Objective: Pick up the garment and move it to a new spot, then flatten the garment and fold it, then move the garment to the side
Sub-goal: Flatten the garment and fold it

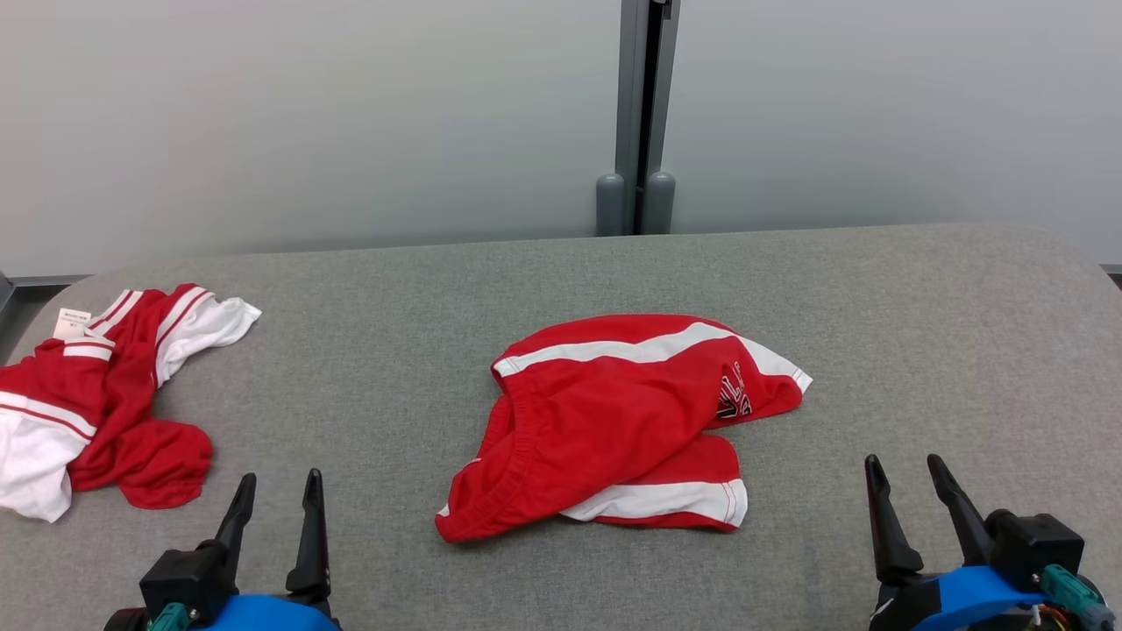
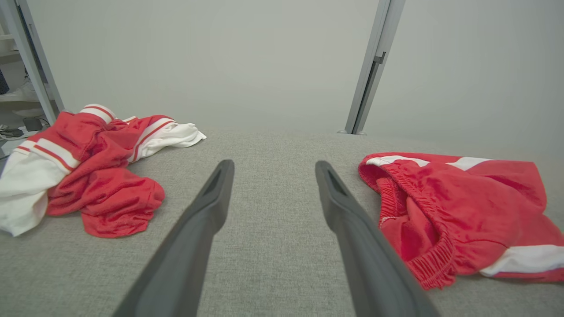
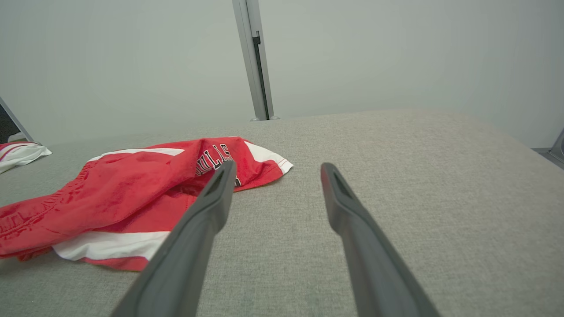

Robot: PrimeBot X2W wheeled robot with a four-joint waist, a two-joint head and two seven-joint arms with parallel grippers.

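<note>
We count two garments on the grey fabric table [image 1: 920,333]: crumpled red shorts [image 1: 614,421] at centre and a red-and-white heap [image 1: 105,394] at their 9 o'clock. Our left gripper [image 1: 280,476] at 7 o'clock and right gripper [image 1: 903,459] at 4 both stand spread and empty, clear of the cloth.

The head camera looks forward and down from above the near edge of the counter [image 1: 920,307], with the red shorts [image 1: 614,421] at mid-frame and the wall post [image 1: 644,114] beyond them. The left wrist camera sits low and close over the counter to the left of the shorts, looking along the left claw [image 2: 274,164] toward the wall, and the right wrist camera does likewise from their right, along the right claw [image 3: 277,164]. All three views share the shorts and the post behind them.
</note>
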